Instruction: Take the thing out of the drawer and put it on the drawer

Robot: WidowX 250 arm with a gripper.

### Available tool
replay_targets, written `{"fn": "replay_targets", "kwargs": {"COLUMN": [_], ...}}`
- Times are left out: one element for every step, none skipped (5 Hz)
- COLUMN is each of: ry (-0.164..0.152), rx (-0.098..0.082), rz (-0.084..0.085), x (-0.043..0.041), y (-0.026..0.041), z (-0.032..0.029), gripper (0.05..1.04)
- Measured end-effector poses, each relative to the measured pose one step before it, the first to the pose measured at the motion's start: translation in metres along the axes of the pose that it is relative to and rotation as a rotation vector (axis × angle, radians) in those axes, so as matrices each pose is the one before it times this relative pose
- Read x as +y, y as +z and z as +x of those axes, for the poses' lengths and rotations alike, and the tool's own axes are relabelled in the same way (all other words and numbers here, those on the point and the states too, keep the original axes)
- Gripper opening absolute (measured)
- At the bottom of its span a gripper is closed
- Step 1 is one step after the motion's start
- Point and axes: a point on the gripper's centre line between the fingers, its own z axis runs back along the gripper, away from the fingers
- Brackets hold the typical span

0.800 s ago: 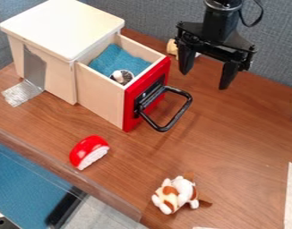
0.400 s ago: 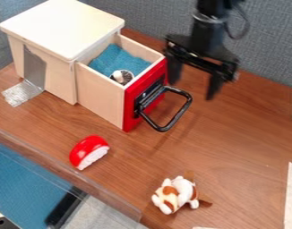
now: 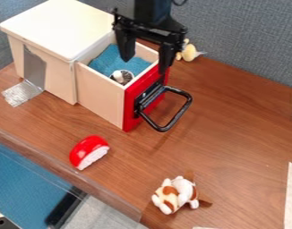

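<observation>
The drawer is open, the gripper has spread jaws, and the small thing inside must be lifted out and placed on top

Red drawer front, black handle, blue cloth, white-topped box.

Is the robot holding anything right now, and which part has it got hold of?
Nothing is held: the gripper hangs open above the drawer, with nothing between its fingers.
</observation>
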Motion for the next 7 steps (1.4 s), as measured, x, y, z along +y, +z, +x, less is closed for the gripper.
{"fn": "replay_targets", "kwargs": {"ry": [0.0319,0.0231,0.0219,0.0150,0.0239,0.0114,-0.0106], "rx": [0.0031,0.0227,0.0039,0.0171,0.0282,-0.0015,-0.0111], "rz": [0.0041,0.0288,0.0213,0.0136,0.0104,-0.0042,-0.0071], "x": [0.02753,0.01112,0.00811,0.00219,0.00842,-0.00127,-0.00730], "y": [-0.00182,-0.01786,-0.01157,-0.01304,-0.01219,-0.00396,-0.00405], "z": [-0.00069,0.00218,0.00575,0.00231,0.00034,0.00184,0.00214], "gripper": [1.000,1.000,1.001,1.000,1.000,0.969,0.840]}}
